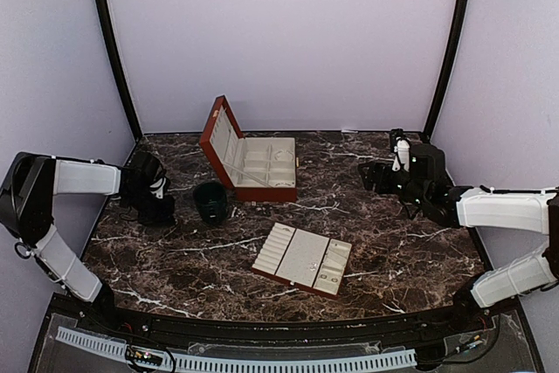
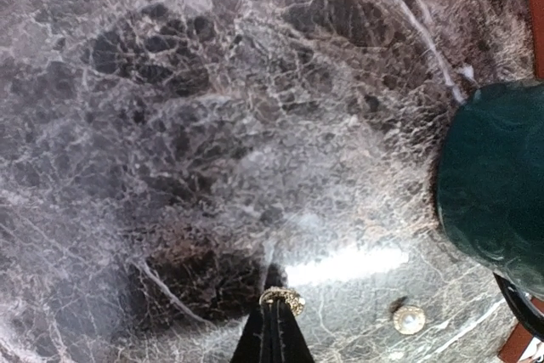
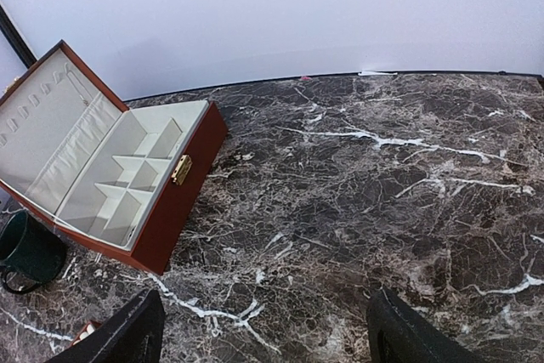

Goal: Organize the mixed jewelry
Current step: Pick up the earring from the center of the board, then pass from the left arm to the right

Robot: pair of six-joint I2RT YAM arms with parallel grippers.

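First, nearest to us, we see the flat cream slotted tray (image 1: 301, 259) lying slightly askew on the dark marble table (image 1: 419, 251), near the middle and well apart from everything else. Farther back on the left, the left gripper (image 2: 274, 310) is down at the tabletop with its jaws clenched together. A small gold-toned ring (image 2: 282, 298) with a textured band sits right at the fingertips, and it looks to us pinched between them. Just right of it, a round pearl-like stud (image 2: 409, 320) rests loose on the marble between the gripper and the dark green cup (image 2: 497, 176), touching neither. The cup stands upright just right of the left gripper. A little farther back, on the right side, the right gripper (image 3: 268, 337) hangs above bare marble, its jaws spread wide with nothing between them, pointing left toward the box. Farthest, the red-brown box (image 1: 262, 183) stands open just behind the cup, its lid tilted up to the left, showing its cream lining and small compartments. We cannot tell whether any pieces lie in them.
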